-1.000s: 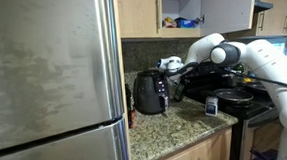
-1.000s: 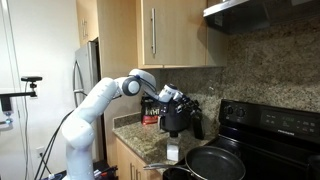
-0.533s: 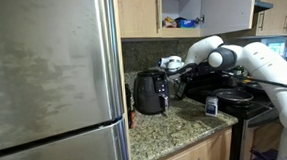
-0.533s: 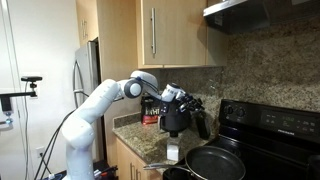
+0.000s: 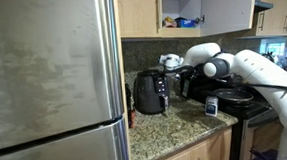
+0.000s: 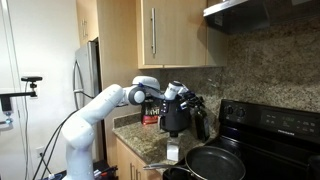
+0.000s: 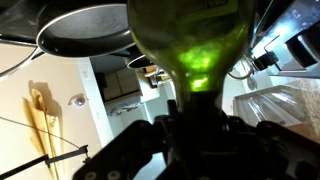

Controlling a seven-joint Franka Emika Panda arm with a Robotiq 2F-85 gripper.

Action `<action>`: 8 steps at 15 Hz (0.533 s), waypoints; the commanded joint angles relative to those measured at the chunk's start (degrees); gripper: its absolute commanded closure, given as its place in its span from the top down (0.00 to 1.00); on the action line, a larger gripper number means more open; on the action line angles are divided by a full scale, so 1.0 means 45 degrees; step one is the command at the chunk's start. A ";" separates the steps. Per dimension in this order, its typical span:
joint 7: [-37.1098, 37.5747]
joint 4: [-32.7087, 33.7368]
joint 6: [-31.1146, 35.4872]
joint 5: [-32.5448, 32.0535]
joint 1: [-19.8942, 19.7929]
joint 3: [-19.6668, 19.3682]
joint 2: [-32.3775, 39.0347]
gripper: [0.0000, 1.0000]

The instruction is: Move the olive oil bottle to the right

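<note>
The olive oil bottle (image 7: 190,45) fills the wrist view as green-lit glass, with its neck running down between the dark fingers of my gripper (image 7: 192,135). In both exterior views the dark bottle (image 5: 188,87) (image 6: 201,122) hangs tilted just beside the black air fryer (image 5: 149,93) (image 6: 175,120), on the stove side. My gripper (image 5: 180,80) (image 6: 190,100) is shut on its upper part. Whether the bottle's base touches the counter is hidden.
A small blue-and-white box (image 5: 211,106) stands on the granite counter (image 5: 172,128) near the black stove (image 5: 237,99) (image 6: 270,122). A black frying pan (image 6: 215,162) (image 7: 85,30) lies on the stove. A steel fridge (image 5: 49,86) stands beyond the air fryer. Cabinets hang overhead.
My gripper and the bottle have shifted a little away from the air fryer toward the stove, and the bottle tilts less. The arm's elbow has swung closer in.
</note>
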 commanded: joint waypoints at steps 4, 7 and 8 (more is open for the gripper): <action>-0.2440 0.3774 -0.2288 0.0397 -0.0035 -0.1095 0.1666 0.09; -0.2558 0.4460 -0.2590 0.0734 -0.0086 -0.1211 0.2290 0.09; -0.2466 0.4578 -0.2621 0.0908 -0.0088 -0.1221 0.2462 0.09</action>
